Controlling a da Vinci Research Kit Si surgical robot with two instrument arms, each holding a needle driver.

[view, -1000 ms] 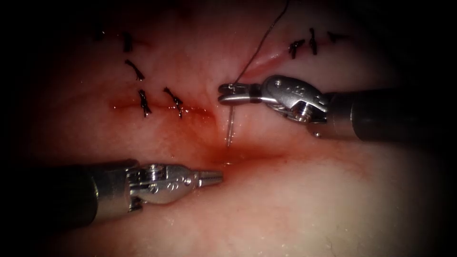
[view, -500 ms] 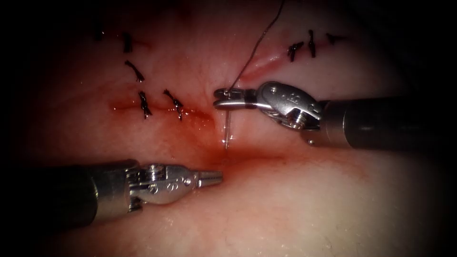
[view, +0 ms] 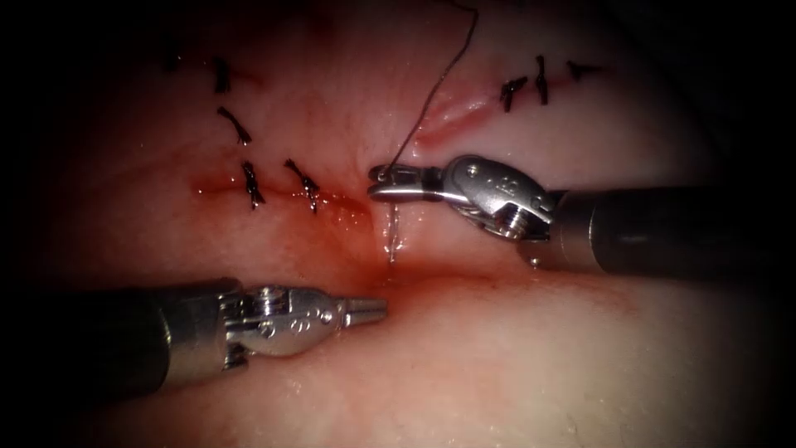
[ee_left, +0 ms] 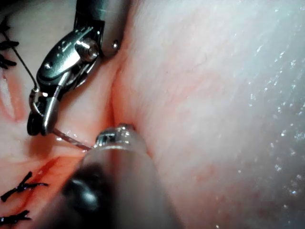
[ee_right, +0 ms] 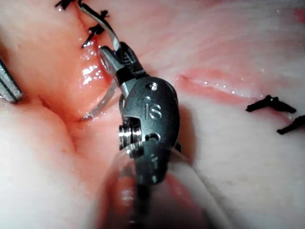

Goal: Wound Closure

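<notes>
The right tool (view: 380, 182) has its fingers clenched on the needle (view: 392, 232) near its thread end, holding it upright so the tip meets the tissue (view: 531, 365) at the cut (view: 398, 274). The thread (view: 435, 83) trails far. The left tool (view: 377, 309) waits nearby, fingers closed on nothing.

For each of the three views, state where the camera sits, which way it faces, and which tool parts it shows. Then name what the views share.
Endoscope view: above and in front of the tissue, facing the cut; right tool holds the needle near its thread end, left tool holds nothing.
Left wrist view: along the left shaft, facing its own tip; the right tool lies beyond.
Right wrist view: along the right shaft, facing its jaws.
Shared: needle, right tool, thread.
</notes>
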